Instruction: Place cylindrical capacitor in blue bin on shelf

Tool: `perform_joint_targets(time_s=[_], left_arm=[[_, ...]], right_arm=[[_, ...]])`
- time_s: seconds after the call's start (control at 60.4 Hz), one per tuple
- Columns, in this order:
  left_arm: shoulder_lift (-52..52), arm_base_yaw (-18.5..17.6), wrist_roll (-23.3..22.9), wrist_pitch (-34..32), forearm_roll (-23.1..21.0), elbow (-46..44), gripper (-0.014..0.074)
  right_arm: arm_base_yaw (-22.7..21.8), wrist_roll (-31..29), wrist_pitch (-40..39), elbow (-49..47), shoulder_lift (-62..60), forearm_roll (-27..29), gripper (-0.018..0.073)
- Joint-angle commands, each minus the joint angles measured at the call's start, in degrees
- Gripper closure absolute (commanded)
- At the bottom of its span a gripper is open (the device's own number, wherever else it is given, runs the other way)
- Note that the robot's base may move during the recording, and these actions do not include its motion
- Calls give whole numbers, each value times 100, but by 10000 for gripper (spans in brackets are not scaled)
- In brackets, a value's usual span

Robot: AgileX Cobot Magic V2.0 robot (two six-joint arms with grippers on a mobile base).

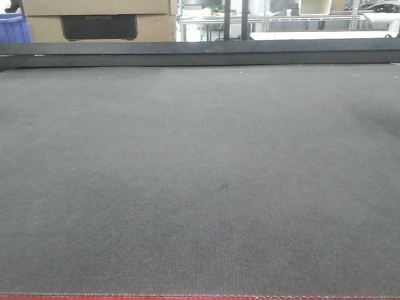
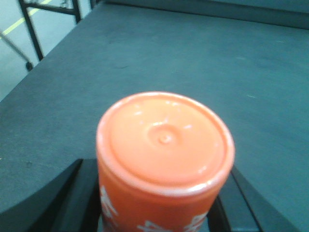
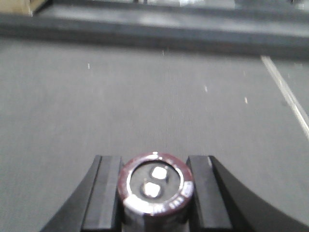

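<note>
1. As the front view looks low across the table, one grey woven mat [image 1: 200, 187] fills nearly all of it. One red strip [image 1: 187, 297] runs along the near edge and one dark rail [image 1: 200, 55] along the far edge. Beyond the rail stand two stacked cardboard boxes [image 1: 156, 28]. One blue box [image 1: 12, 30] is cut off by the left border.

2. From the left wrist, the left gripper [image 2: 161, 198] is clenched on one orange can [image 2: 164, 140]. Its two black fingers [image 2: 79, 195] press the can's sides. The can's flat round end faces the camera, with a small dimple at the centre and white print low on the wall. It hangs over the mat [image 2: 241, 72]. One black frame [image 2: 30, 26] stands on the floor past the mat's left edge.

3. From the right wrist, the right gripper [image 3: 154, 169] grasps the one capacitor [image 3: 155, 186]. It sits squeezed between two black fingers [image 3: 107, 193], touching both, above the mat [image 3: 145, 106].
   - It is a stubby dark cylinder with its end face turned to the camera.
   - The face is grey inside a dark reddish rim that catches a bright glint at the top.
   - Two pale, silvery terminals [image 3: 157, 172] sit one above the other on the face.
   - Blurred white print curves along the lower rim, too soft to read.
   - One pale line [image 3: 285, 92] crosses the mat on the right, and the rail [image 3: 145, 29] lies blurred at the far edge.
</note>
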Motion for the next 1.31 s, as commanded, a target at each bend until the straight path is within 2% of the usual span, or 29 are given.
perform_joint_targets(time_s=[0.0,0.232,0.364,0.463,0.695,0.894,1.291], left_arm=[[-524,-283,-11,598,74,-36,707],[-1576,-1247,-11,1966,42,-36,707],[-2065,-1551,-11,2684,-168,-36,707],[-2394,-1574,-11,2991,-349,6,707],[-3368,-1574,-11,3024,-484,850,707],[-4168,-1574,-11,3069,-484,1375,707],[-4839,-1574,99,3420,-484,1375,707]], right_arm=[[-14,-16,416,-26,-261,-26,711],[-14,-16,1325,207,-746,-16,711],[-14,-16,1364,831,-1199,17,711],[-14,-16,1364,1393,-1605,26,711],[-14,-16,1495,2234,-2627,32,711],[41,-16,1871,2218,-3323,32,711],[730,-28,2622,1359,-4501,-86,711]])
